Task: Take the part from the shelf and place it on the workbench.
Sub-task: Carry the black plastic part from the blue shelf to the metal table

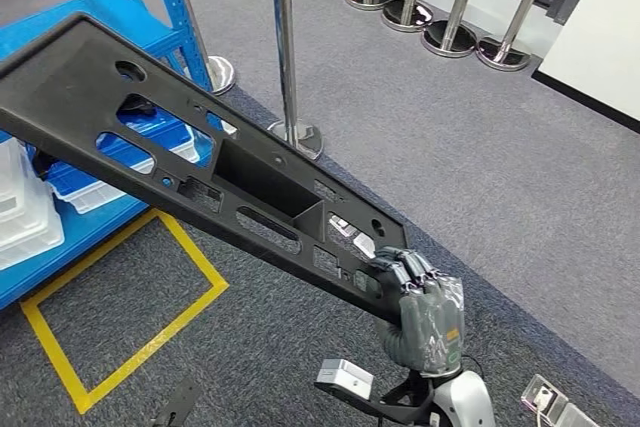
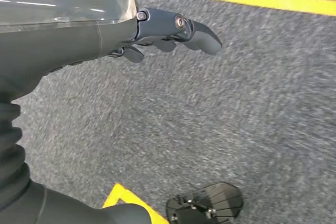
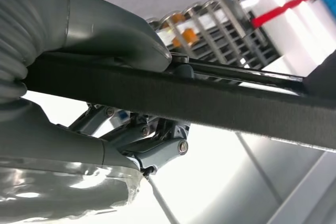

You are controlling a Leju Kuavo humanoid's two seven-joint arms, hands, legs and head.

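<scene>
A long black plastic part (image 1: pixel 189 157) with several cut-outs spans the head view from the upper left to the lower right, held above the floor. My right hand (image 1: pixel 423 312) grips its near end, fingers curled over the edge. In the right wrist view the part's edge (image 3: pixel 222 106) runs across as a dark bar clamped between the grey thumb (image 3: pixel 115 32) and the darker fingers (image 3: pixel 158 148). My left hand (image 2: pixel 130 30) hangs over grey carpet with its fingers (image 2: pixel 198 32) stretched out and holding nothing.
A blue shelf (image 1: pixel 83 217) with white bins (image 1: pixel 26 217) stands at the left. Yellow floor tape (image 1: pixel 121 357) marks a box on the grey carpet. Chrome stanchion posts (image 1: pixel 287 57) stand ahead, more along the back (image 1: pixel 445 17). A white surface (image 1: pixel 604 37) lies far right.
</scene>
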